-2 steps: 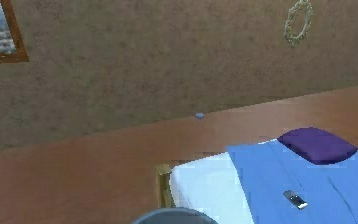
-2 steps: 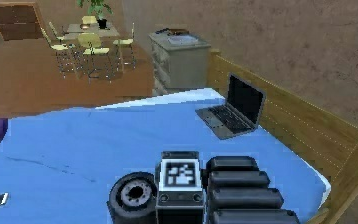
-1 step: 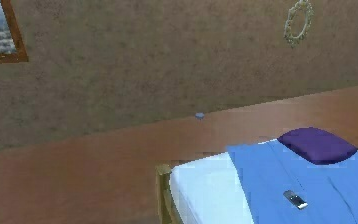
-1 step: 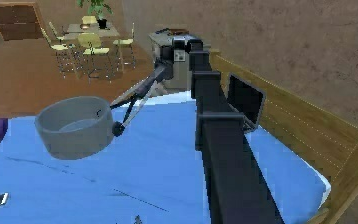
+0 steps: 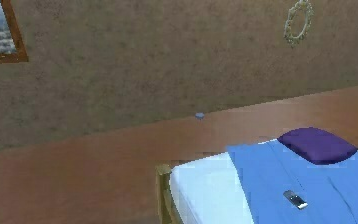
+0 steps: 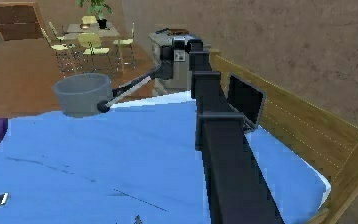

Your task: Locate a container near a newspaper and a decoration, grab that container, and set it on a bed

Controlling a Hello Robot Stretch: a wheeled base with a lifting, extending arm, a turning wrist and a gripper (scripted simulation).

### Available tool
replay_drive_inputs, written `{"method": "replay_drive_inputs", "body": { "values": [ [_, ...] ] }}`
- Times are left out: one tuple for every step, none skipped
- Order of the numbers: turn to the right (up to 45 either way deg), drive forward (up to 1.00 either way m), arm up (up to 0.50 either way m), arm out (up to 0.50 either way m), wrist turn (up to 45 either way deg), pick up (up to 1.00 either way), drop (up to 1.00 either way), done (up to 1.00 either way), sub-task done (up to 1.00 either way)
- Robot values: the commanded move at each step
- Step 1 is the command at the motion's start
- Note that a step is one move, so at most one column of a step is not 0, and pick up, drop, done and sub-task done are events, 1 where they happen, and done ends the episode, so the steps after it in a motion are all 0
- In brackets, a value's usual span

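Last step in hand, by the look of it: setting the container down.

Largest of all, a bed framed in light wood, spread across the arm side view's lower half and seen again at the forward view's lower right under a blue cover. Next in bulk, the dark arm, rising from the bottom edge and reaching out over the mattress.

Past its end, a grey pot, hanging from the claw. Held, then, and seemingly just clear of the bedding, above the edge of the bed next to the open floor. Not yet set down. Claw's fingers spread or pressed together: impossible to tell from here.

Smaller things on the bed:
- a purple pillow
- a dark upright panel just beside the arm, near the wooden side
- a small flat gadget lying on the blue, well apart from the pot

Next move, as a judgement only:
- Bring the pot somewhat inward from the edge, over bare bedding.
- Lower it level until the base rests fully.
- Let go only then, and back away along the line of the claw's fingers without dragging it.

Worth minding: soft bedding plus a round pot, so some risk of tipping or rolling off if released too near the edge.
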Motion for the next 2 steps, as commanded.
{"method": "replay_drive_inputs", "body": {
  "values": [
    [0.0,0.0,-0.26,0.0,0.0,0.0,0.0,0.0,0.0],
    [0.0,0.0,-0.32,0.0,0.0,0.0,0.0,0.0,0.0]
  ]
}}
